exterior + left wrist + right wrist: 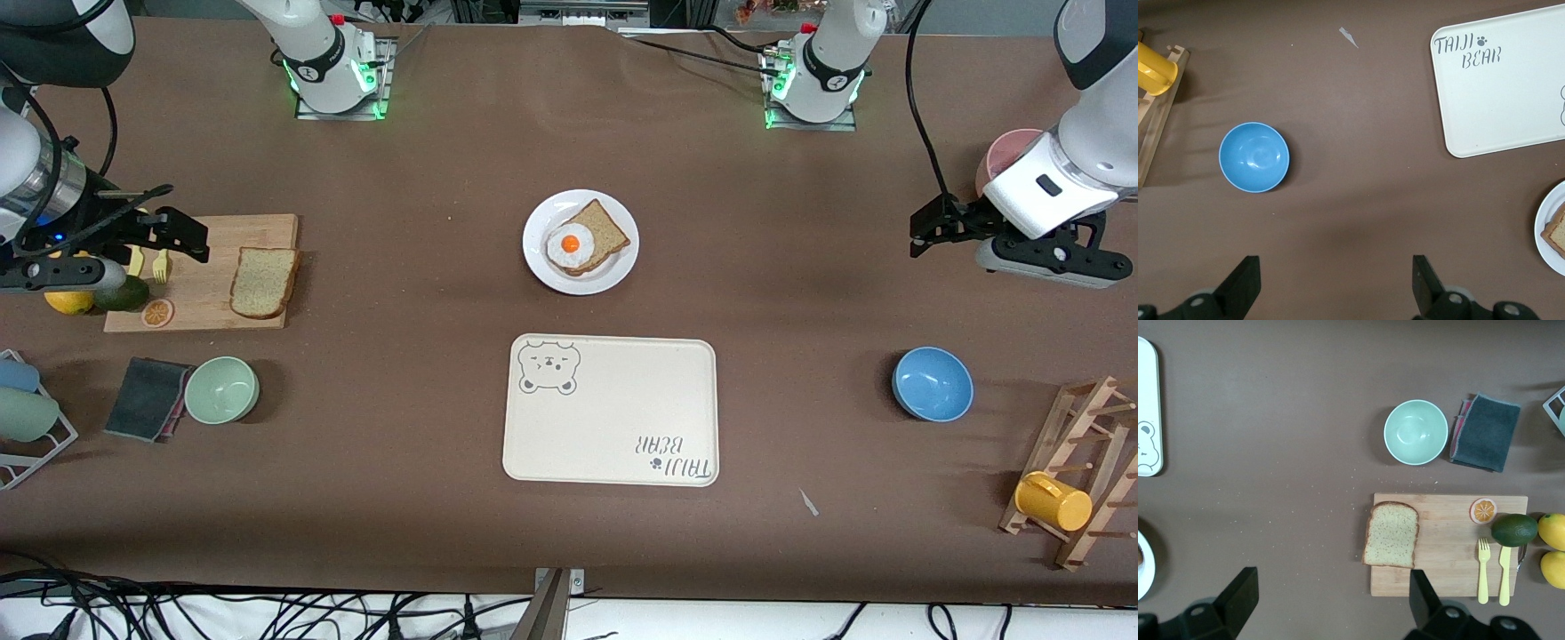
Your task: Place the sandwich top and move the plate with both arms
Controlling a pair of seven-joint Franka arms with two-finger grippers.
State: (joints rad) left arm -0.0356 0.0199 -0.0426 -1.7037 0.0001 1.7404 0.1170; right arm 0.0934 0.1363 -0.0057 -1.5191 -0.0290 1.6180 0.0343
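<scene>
Lighting is even, bright and overhead. Soft shadows fall at about 3 o'clock of the green bowl (221, 389) and beneath the blue bowl (932, 383). Mild glare sits on the tray (622, 444). Focus is sharp throughout; no blur.

Matt brown table (427, 178), bare wood board (200, 267), probably glossy plastic blue bowl (932, 383).

Brown desk (400, 267); white plate (540, 258); speckled light-brown sandwich top (262, 282), darker crust, on a pale wood board (204, 293). Cream tray (622, 418) with grey bear drawing and lettering. Blue bowl (932, 383), mint-green bowl (221, 389), yellow cup (1053, 501).
</scene>
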